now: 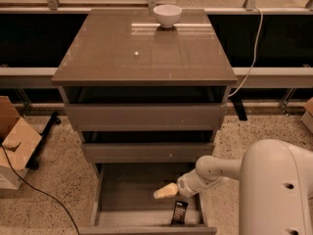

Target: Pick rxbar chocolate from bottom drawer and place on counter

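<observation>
Three drawers stack under the bench [146, 58], and only the bottom drawer [124, 197] is pulled well out. It holds a single item: the rxbar chocolate [179, 212], lying in the near-right corner close to the front wall. The rest of its grey floor is bare. The gripper [166, 191] hangs inside this drawer, just left of and beyond the bar and apparently not touching it. Whether the jaws are parted or closed I cannot tell.

The main risk is the corner. A descent slightly off could strike the front wall or right side, or nudge the thin bar tighter against them, where a flat wrapper is hard to pinch and likely to slip. On the way up, the arm could clip the middle drawer [146, 152], whose front sits just above and beyond.

The bench carries a white bowl [167, 14] at its far edge. It looks empty, and a placement too far back could knock it.
</observation>
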Controlling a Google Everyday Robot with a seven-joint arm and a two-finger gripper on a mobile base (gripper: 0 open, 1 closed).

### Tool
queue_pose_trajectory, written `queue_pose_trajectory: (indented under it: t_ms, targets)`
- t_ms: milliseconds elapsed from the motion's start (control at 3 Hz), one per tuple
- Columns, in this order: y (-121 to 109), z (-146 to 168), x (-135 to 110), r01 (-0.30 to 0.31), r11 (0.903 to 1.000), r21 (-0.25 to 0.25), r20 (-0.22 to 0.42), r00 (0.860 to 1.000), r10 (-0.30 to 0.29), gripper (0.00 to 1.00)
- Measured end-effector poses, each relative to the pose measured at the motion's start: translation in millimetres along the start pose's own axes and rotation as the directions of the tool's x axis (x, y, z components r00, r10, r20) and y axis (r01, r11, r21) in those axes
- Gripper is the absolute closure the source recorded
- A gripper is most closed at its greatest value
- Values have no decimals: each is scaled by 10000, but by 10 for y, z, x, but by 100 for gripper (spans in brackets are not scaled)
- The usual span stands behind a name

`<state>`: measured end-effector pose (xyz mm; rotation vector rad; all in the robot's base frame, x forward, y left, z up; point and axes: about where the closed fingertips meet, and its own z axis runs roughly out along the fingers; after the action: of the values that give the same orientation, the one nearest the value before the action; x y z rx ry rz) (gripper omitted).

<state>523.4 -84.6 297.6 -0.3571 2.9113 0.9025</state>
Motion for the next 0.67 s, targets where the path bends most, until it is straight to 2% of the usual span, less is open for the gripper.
queue_pose_trajectory:
  t_ms: [333,667]
  targets:
    - [-174,202,-9,-574,9984,1,-89,9983,574,0]
    - [-384,423,22,-1286,9917,-15,-366,9910,1284,0]
